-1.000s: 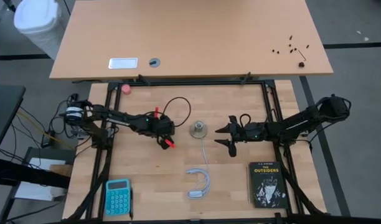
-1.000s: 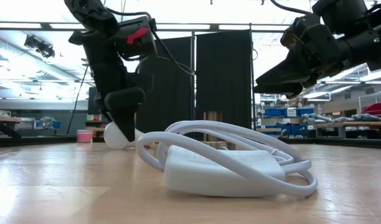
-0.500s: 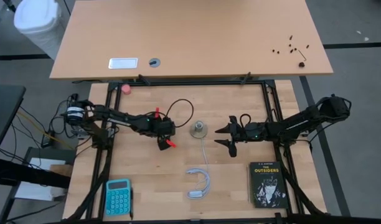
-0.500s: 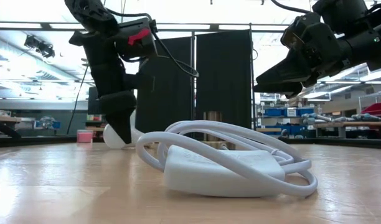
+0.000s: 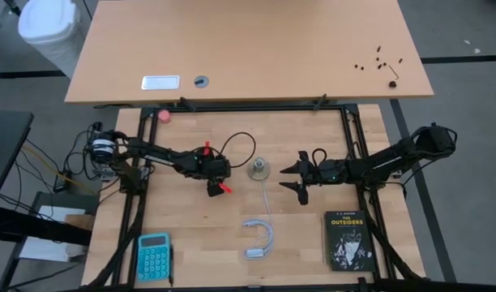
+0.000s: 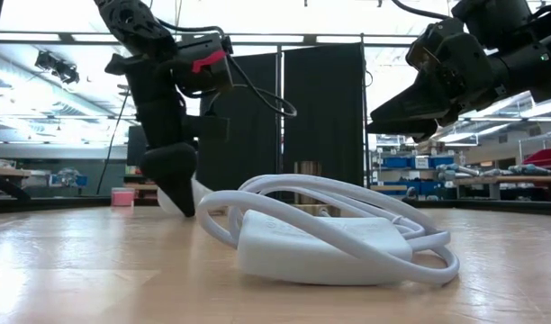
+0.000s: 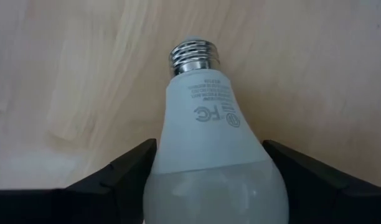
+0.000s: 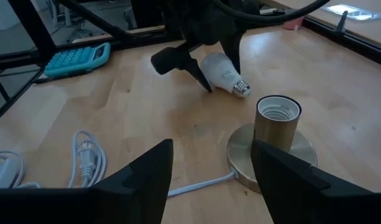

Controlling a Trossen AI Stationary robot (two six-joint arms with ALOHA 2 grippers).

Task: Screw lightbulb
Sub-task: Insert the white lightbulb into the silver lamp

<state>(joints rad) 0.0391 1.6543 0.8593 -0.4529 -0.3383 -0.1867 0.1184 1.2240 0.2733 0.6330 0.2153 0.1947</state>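
Left hand [image 7: 209, 171] at the lightbulb [image 7: 209, 134]
White frosted bulb, grey printing, silver screw base pointing away; fingers closed on its globe on the worktop [image 7: 66, 74]. Right hand [image 5: 292, 178] open, apart.

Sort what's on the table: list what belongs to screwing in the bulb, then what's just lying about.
For the job:
- lightbulb, lying on the table between the left gripper fingers
- brass socket on its round base, with white cord
- right gripper, waiting by the socket

Lying about:
- blue calculator
- black book
- small pink cylinder
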